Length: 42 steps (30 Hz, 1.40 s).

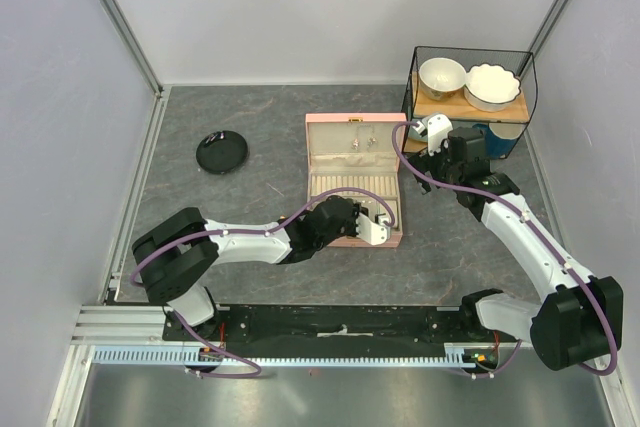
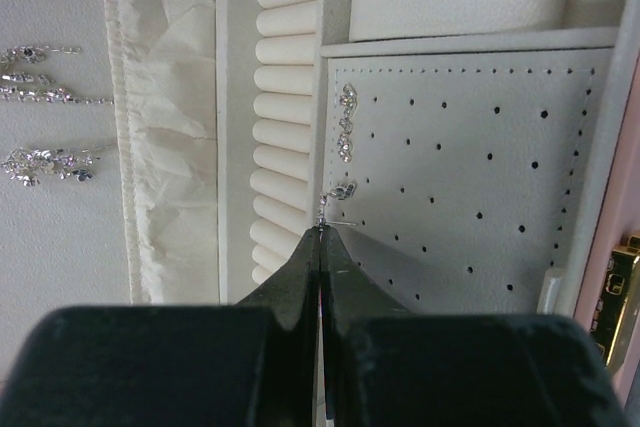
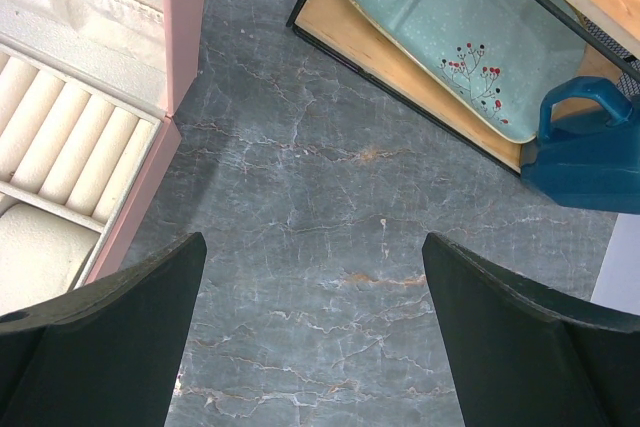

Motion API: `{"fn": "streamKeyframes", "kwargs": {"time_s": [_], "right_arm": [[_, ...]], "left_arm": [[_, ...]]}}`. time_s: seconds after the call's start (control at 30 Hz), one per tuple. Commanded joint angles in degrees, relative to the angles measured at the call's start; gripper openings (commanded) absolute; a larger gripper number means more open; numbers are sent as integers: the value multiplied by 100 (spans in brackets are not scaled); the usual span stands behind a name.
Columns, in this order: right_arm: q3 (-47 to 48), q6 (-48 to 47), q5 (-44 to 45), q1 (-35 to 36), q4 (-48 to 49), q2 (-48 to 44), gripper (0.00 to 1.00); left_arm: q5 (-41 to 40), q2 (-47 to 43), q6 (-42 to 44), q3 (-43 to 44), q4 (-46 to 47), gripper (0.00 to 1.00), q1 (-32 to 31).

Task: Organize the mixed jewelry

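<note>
The left gripper (image 2: pixel 320 235) is pinching fully shut over the box (image 1: pixel 345 120), its jaws meeting at the tips on the wire of a small silver earring (image 2: pixel 338 197). Only the part above the tips is showing; the rest is hiding between the fingers. Whether the earring is touching the perforated panel (image 2: pixel 480 177) beneath it cannot be determined.

A second earring (image 2: pixel 346 125) is lying at the panel's left edge, beside the ring rolls (image 2: pixel 285 97). Several lid pieces (image 2: pixel 40 162) are showing against the lid lining, and the frame edge is cutting them off on the left. In the top view the jewelry is reading only as specks, and the left wrist is covering the held one.

The right gripper (image 3: pixel 312 257) is hanging with its jaws spread wide, holding nothing, above the table (image 3: pixel 300 147) between the box and the rack (image 1: pixel 445 107). The dish (image 1: pixel 221 153) is sitting well apart to the left; its contents are too small to make out.
</note>
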Motion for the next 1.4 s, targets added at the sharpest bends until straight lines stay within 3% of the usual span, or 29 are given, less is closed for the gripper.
{"fn": "streamKeyframes", "kwargs": {"time_s": [0.0,1.37], "right_arm": [[-55,34,-6,7,166,-111,98],[-73,8,-6,7,157,-111,98]], "left_arm": [[124,-95,-252,190,187,1,8],[168,-33,-349,146,99,2,8]]}}
